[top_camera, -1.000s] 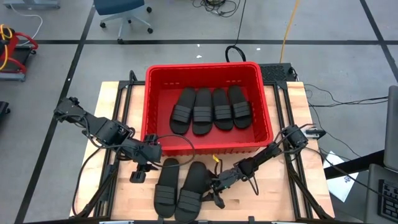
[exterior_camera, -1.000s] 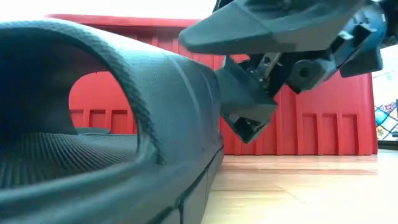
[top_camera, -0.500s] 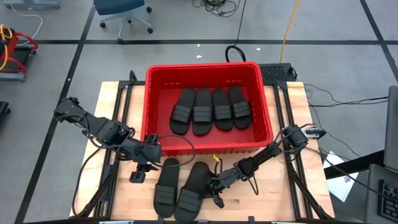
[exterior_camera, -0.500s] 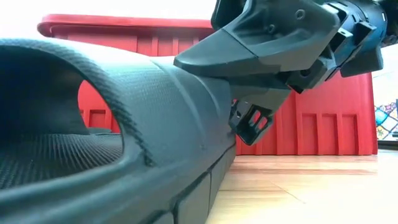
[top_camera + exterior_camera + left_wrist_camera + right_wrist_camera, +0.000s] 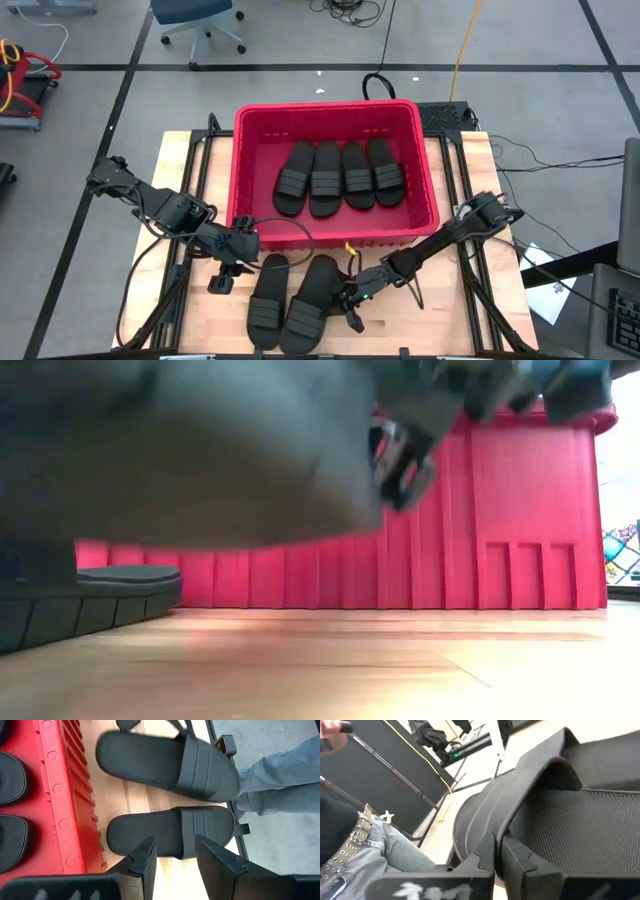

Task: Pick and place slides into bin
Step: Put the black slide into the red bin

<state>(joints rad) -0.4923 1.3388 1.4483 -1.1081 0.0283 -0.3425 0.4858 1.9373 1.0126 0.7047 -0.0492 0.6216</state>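
Note:
Two black slides lie near the table's front edge. My right gripper (image 5: 352, 298) is shut on the right one (image 5: 312, 295), whose underside (image 5: 200, 450) hangs above the wood in the low view. The left slide (image 5: 268, 300) rests flat on its sole. My left gripper (image 5: 222, 278) hovers open just left of that slide's far end, its fingers (image 5: 145, 865) touching nothing. Behind stands the red bin (image 5: 325, 108), with several slides (image 5: 340, 175) side by side on its floor. My right gripper pinches the slide's strap (image 5: 520, 805) between its two fingers, at the strap's edge where it comes down to the sole on the slide's right side. The fingers (image 5: 525, 857) come in low from the table's right. The slide is raised off the table in the low view.
A person in jeans (image 5: 280, 775) stands at the table's front edge, with a studded belt (image 5: 355, 840) showing. The bin's near wall (image 5: 500, 540) rises just behind the raised slide. Bare wood (image 5: 400, 660) lies to the right of the slides. Cables and a chair stand on the floor beyond.
My right gripper has shut on the right slide's strap and gone up, raising that slide off the table; in the low view its sole has climbed from the wood to the picture's top. The left slide has stayed flat.

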